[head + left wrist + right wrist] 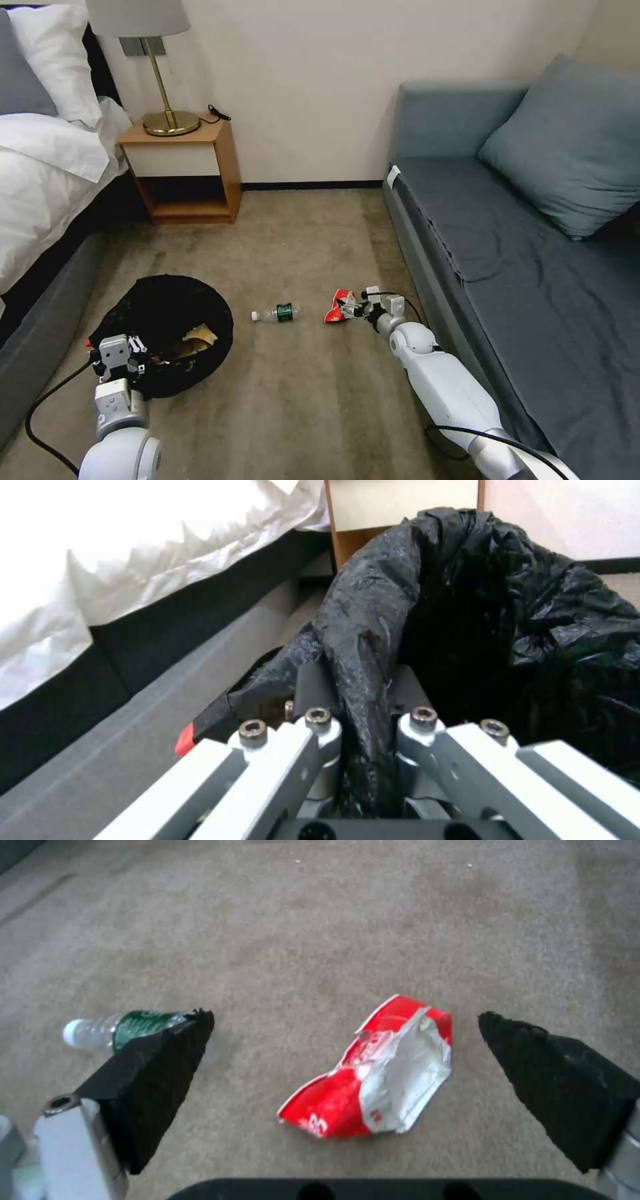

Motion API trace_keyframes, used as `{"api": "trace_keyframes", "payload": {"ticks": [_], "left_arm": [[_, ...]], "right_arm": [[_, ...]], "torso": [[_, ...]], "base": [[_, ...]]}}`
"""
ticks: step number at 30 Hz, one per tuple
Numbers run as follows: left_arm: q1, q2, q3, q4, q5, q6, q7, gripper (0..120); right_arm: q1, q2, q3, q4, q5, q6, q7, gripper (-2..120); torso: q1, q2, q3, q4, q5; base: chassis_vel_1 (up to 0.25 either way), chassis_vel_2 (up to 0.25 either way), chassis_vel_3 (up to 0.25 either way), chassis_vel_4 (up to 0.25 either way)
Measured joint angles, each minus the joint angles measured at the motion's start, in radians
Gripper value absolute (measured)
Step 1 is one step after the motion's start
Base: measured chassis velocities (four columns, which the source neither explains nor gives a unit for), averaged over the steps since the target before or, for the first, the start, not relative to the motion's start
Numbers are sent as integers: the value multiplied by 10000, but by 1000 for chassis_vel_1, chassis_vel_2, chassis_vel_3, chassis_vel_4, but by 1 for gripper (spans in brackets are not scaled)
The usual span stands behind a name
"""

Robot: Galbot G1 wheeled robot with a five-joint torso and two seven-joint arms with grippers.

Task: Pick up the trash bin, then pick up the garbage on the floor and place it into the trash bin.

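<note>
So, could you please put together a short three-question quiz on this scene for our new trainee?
1. True or false: the left hand is shut on the trash bin rim.
2. The right hand is open above which item? A) bottle B) red wrapper C) gold packet
3. Name the litter lying on the floor between bin and wrapper.

Key: 1 true; 2 B; 3 the bottle.

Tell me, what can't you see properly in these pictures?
- Trash bin: head view, its dark wall is hard to tell from the black bag.
- Bin contents: head view, brown paper partly sunk in shadow.
- Bottle: right wrist view, half behind the right end effector finger.
</note>
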Motion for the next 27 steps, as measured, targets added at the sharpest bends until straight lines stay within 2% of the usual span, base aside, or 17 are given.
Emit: {"api": "trace_keyframes", "payload": {"ticks": [27], "left_arm": [[-186, 99, -56, 265, -150, -85, 3, 4]], "right_arm": [[261, 17, -356, -181, -220, 47, 7, 100]], "torso": [[0, 0, 0, 0, 0]], "base": [[-84, 84, 90, -88]]}}
